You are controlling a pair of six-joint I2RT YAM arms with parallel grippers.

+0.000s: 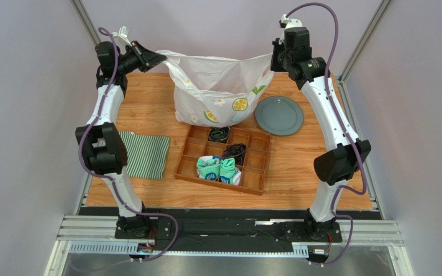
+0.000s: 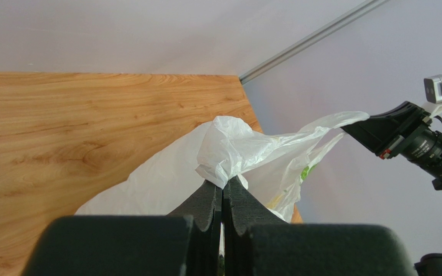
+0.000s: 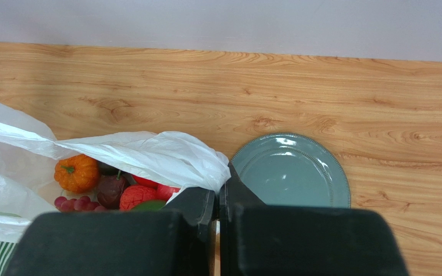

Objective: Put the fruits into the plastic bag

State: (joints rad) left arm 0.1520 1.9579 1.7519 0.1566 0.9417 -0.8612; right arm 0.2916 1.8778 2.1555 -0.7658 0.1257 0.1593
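The left tool (image 1: 148,59) is clenched on the left handle of the plastic bag (image 1: 217,86), and its wrist view shows a bunched white wad of film pinched between the two dark pads (image 2: 206,198). Below this tool, on the near side of the worktop (image 1: 298,167), a green-and-white striped cloth (image 1: 145,154) lies folded flat, clear of the bag. To the tool's right the bag hangs stretched between both tools, mouth pulled wide, its base resting on the worktop. It is thin, translucent and crinkled, with lemon slices and small flowers printed on the near face. In front of the bag, and just touching its base, sits a wooden divided tray (image 1: 178,172) holding rolled teal socks (image 1: 217,168) and coiled black cables (image 1: 235,152). Right of the bag, nearly under the right tool, lies a grey-green plate (image 1: 279,115), just beside the bag. The right tool (image 1: 275,57) is clamped on the bag's right handle, the film gathered at its closed fingertips. Left of and below these fingertips its wrist view looks into the open mouth: the fruits lie on the bottom, an orange ribbed fruit (image 3: 77,172), a dark purple fruit (image 3: 111,190), purple-red grapes (image 3: 73,203), red fruits (image 3: 137,196) and a sliver of green, all crowded together and touching.
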